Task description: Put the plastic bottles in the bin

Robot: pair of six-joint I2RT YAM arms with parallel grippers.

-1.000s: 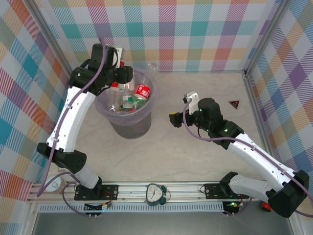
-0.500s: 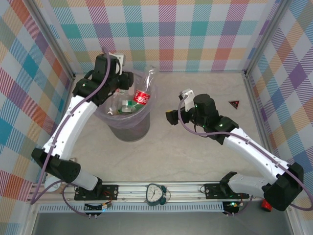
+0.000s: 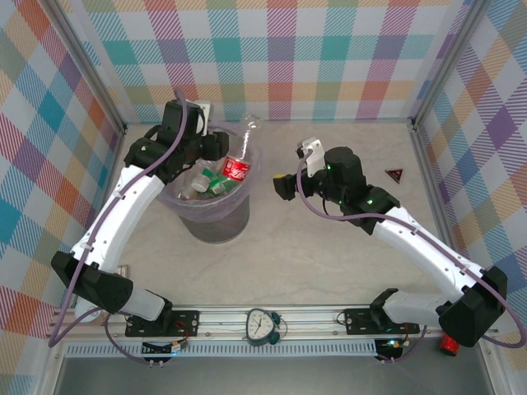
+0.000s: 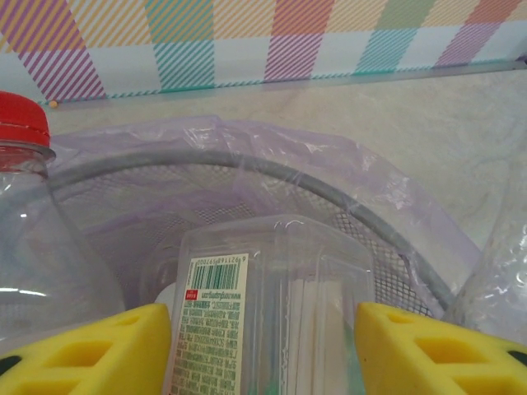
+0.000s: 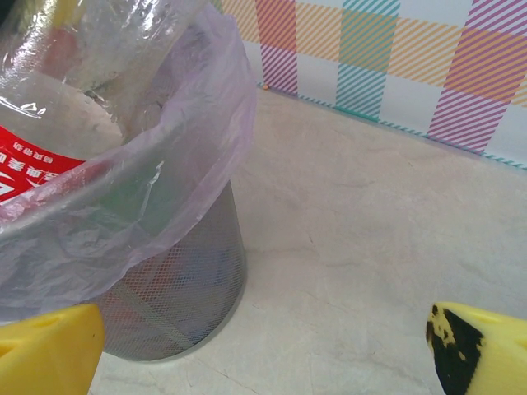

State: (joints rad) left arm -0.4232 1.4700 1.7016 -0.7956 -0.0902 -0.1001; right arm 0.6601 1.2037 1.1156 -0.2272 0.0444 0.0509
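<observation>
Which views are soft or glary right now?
Top external: sharp, evenly lit around the bin. Left wrist: yellow jaws soft, barcode label on the clear bottle legible. Right wrist: glare streaks on the lilac bag, jaws blurred at the bottom corners.

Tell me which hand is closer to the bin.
Left. The left hand hangs over the bin, above its open top; the right hand sits off to its right, not touching.
</observation>
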